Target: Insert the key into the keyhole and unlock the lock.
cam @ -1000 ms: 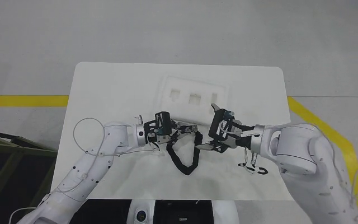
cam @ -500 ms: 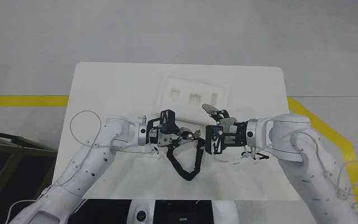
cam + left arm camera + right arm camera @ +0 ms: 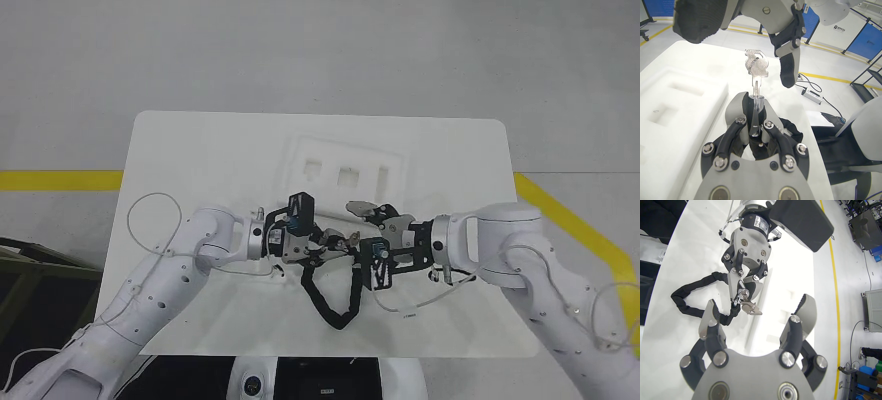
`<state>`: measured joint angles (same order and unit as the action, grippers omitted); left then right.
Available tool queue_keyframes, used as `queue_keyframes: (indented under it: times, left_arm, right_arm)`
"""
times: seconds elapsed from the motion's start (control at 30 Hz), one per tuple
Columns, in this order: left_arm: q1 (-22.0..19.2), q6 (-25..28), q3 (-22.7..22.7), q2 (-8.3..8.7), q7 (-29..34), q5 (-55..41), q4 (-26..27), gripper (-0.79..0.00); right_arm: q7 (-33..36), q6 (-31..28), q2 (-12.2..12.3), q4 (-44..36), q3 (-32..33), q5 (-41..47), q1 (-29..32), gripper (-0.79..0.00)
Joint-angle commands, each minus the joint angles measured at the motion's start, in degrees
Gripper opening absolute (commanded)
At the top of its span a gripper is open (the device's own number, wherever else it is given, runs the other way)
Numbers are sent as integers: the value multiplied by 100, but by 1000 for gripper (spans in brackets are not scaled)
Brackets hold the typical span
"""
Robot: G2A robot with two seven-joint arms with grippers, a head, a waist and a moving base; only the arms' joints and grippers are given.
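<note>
From above we look down on the whole table point(image 3: 200, 160). Our two wrist cameras face each other at close range, sharing the key point(image 3: 756, 65) and lock point(image 3: 758, 107).

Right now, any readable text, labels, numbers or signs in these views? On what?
label on the left arm's wrist collar: fine print, too small to read.
white arm cover: a brand logo only, not quoted.
blue panels in the room behind: a logo, too small to read.
key and lock: no lettering or numbers visible.
</note>
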<state>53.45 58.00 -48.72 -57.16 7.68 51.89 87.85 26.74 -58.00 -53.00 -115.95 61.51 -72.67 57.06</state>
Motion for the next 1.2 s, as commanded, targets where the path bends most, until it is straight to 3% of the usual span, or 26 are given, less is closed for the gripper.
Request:
queue_keyframes:
  times: [0.0, 0.1, 0.3, 0.53, 0.8, 0.87, 0.93, 1.17]
  left_arm:
    - [-5, 0, 20, 25, -7, -45, -10, -785]
    - [-13, 0, 59, 63, -16, -118, -13, -785]
    - [-30, 0, 148, 129, -28, -167, 10, -785]
    - [-69, 0, 229, 185, -58, -205, 2, -785]
    - [-163, 0, 345, 216, -77, -279, -36, -785]
    - [-190, 0, 375, 219, -81, -300, -40, -785]
    - [-215, 0, 399, 223, -88, -314, -50, -785]
    - [-280, 0, 433, 230, -158, -289, -46, -785]
  right_arm:
    - [-114, 0, 58, -36, 6, -84, 3, -326]
    - [-266, 0, 141, -95, -8, -233, 10, -409]
    - [-515, 0, 257, -91, -79, -436, -27, -431]
    - [-747, 0, 336, -150, -248, -647, -130, -523]
    - [-881, 0, 393, -131, -474, -772, -301, -573]
    - [-911, 0, 401, -98, -520, -778, -344, -631]
    - [-932, 0, 408, -74, -559, -781, -385, -785]
    - [-1038, 0, 432, 3, -623, -633, -472, -785]
